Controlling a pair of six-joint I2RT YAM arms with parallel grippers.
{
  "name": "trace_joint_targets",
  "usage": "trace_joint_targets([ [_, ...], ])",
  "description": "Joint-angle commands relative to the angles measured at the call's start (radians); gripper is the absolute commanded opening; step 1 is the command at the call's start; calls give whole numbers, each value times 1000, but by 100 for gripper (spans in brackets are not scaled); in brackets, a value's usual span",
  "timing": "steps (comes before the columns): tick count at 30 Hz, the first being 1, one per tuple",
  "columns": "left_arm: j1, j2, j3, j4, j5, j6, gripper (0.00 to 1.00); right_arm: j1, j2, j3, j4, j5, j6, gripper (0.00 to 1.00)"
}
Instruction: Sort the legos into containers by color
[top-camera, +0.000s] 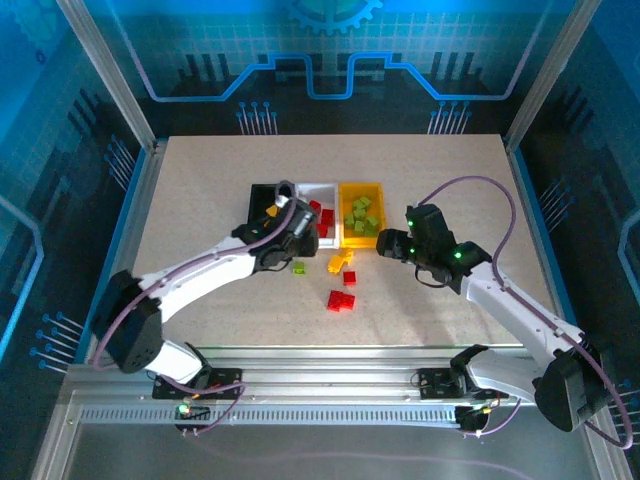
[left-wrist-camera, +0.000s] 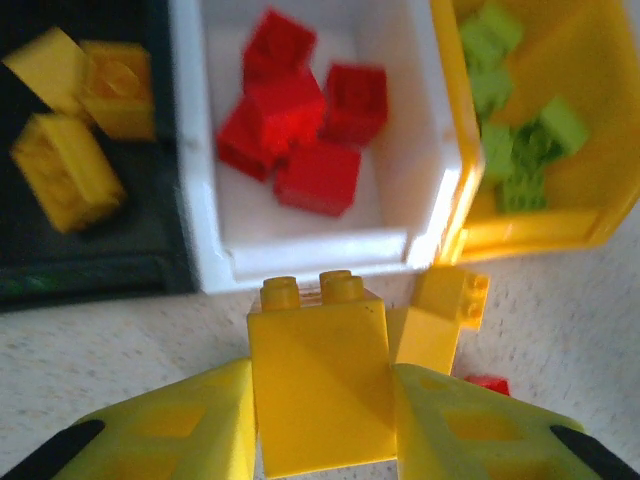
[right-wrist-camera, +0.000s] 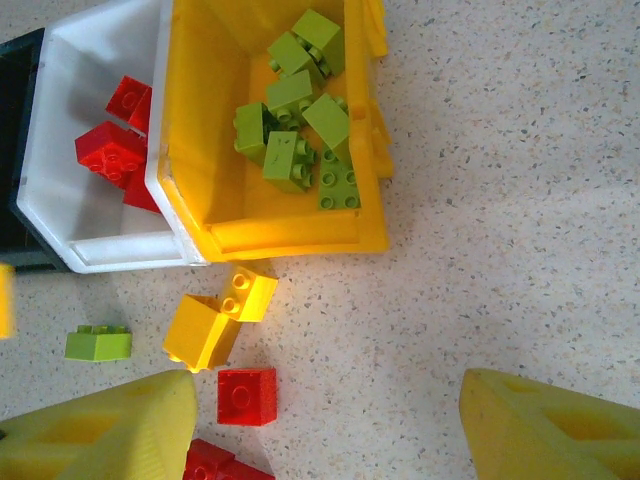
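Containers, three small open rectangular plastic bins, stand in a touching row on the speckled beige table (top-camera: 200, 180), about midway across it and nearer its far edge than its near one. From left to right, the black plastic bin (left-wrist-camera: 100, 262) holds three yellow-orange bricks (left-wrist-camera: 65, 170), the white plastic bin (right-wrist-camera: 120, 252) holds a heap of red bricks (left-wrist-camera: 300, 125), and the yellow plastic bin (right-wrist-camera: 290, 232) holds a pile of light green bricks (right-wrist-camera: 300, 140).

The left gripper (left-wrist-camera: 320, 372), with yellow fingers, is pinching a single yellow-orange plastic brick (left-wrist-camera: 315, 330). The brick's studs point toward the bins, and it sits just on the near side of the white bin's near wall. The right gripper (right-wrist-camera: 328, 390) hangs by the yellow bin's near right corner, fingers spread wide with nothing between them.

Loose legos lie on the table between the bins and its near edge. A pair of touching yellow-orange bricks (right-wrist-camera: 215, 320) sits just beside the spot where the white and yellow bins meet. A red cluster (top-camera: 340, 299) lies nearest the near edge, a lone red brick (right-wrist-camera: 247, 396) lies between that cluster and the pair, and a lone light green brick (right-wrist-camera: 98, 343) lies left of the pair.
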Motion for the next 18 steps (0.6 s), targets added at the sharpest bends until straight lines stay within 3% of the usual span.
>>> trace_joint_targets([
  [1, 113, -45, -32, -44, -45, 2, 37, -18, -20, -15, 4, -3, 4, 71],
  [7, 264, 62, 68, -8, -70, 67, 37, -18, -22, -19, 2, -5, 5, 71],
  [15, 344, 314, 291, -44, -139, 90, 37, -17, -38, -12, -25, 2, 0, 71],
  [18, 358, 374, 354, -80, -136, 84, 50, -18, -41, -11, -36, 1, -1, 72],
])
